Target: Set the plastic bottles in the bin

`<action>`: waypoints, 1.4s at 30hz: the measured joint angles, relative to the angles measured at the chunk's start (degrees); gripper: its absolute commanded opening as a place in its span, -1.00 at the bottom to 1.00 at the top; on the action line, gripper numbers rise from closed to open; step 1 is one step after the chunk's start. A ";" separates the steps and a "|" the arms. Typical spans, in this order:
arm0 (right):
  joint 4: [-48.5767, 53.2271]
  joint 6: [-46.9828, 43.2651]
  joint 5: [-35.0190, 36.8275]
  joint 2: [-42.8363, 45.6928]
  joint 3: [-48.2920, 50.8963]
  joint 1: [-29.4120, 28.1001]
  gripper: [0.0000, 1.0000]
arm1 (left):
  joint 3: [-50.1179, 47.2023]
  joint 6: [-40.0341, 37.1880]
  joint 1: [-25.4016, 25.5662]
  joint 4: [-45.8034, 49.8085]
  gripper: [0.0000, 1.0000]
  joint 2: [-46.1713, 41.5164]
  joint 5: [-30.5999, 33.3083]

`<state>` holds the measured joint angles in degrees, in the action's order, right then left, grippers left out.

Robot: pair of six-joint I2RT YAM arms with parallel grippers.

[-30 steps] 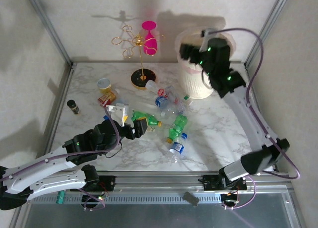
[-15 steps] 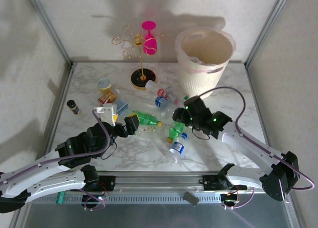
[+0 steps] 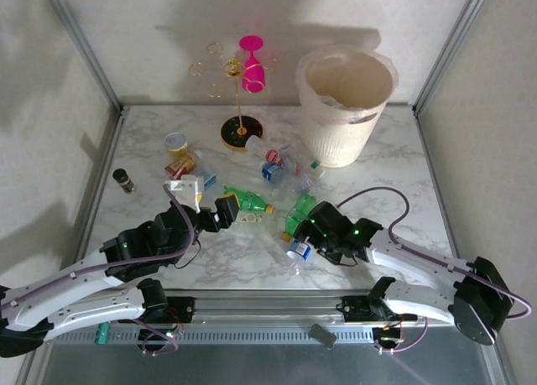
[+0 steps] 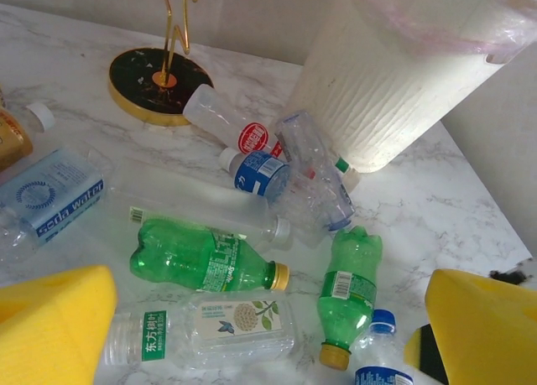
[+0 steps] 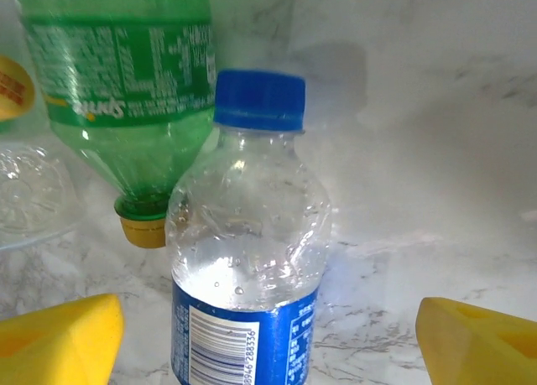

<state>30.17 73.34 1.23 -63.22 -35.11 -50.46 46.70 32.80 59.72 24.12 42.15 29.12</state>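
The bin (image 3: 336,142) stands upright at one o'clock on the marble bench (image 3: 386,192), mouth open, with a thin plastic liner folded over its rim. The gold wire stand (image 3: 239,108) with a pink glass (image 3: 252,66) on it is at twelve o'clock, well apart from the bin.

My left arm (image 3: 92,276) reaches in from seven o'clock. Its jaws are spread wide and hold nothing, aimed at the heap of plastic bottles (image 3: 277,192) lying on their sides mid-bench, at seven o'clock from the bin. My right arm (image 3: 411,263) comes in from five o'clock. Its jaws are also wide, one yellow pad (image 5: 59,339) to each side of a clear blue-capped bottle (image 5: 247,234), with bare bench showing between the pads and the bottle.

That bottle's cap lies just beside the yellow-capped neck of a green bottle (image 5: 126,66). A second green bottle (image 4: 201,255) lies at nine o'clock from it, with a clear white-labelled bottle (image 4: 201,326) just beside it. A red-labelled bottle (image 4: 226,121) and a blue-labelled bottle (image 4: 260,171) lie nearer the stand's base.

At ten o'clock are a small yellow tub (image 3: 175,142) and, further out, a tiny dark vial (image 3: 123,179).
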 measured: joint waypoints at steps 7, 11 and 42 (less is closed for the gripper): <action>-4.37 3.65 0.26 -3.39 0.00 -4.07 0.61 | -0.42 -0.46 0.00 -0.35 0.87 -0.04 -2.23; -6.10 5.99 1.05 -5.33 0.00 -4.07 0.51 | -0.31 -1.36 -0.04 -0.55 0.88 1.86 -2.86; -0.31 8.96 7.67 2.67 1.90 -4.09 0.10 | 1.64 -5.16 -0.22 -4.98 0.89 3.06 -4.09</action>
<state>29.87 82.30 8.91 -60.55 -33.21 -54.54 48.34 27.64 59.51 19.14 45.21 25.04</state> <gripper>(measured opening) 0.558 0.946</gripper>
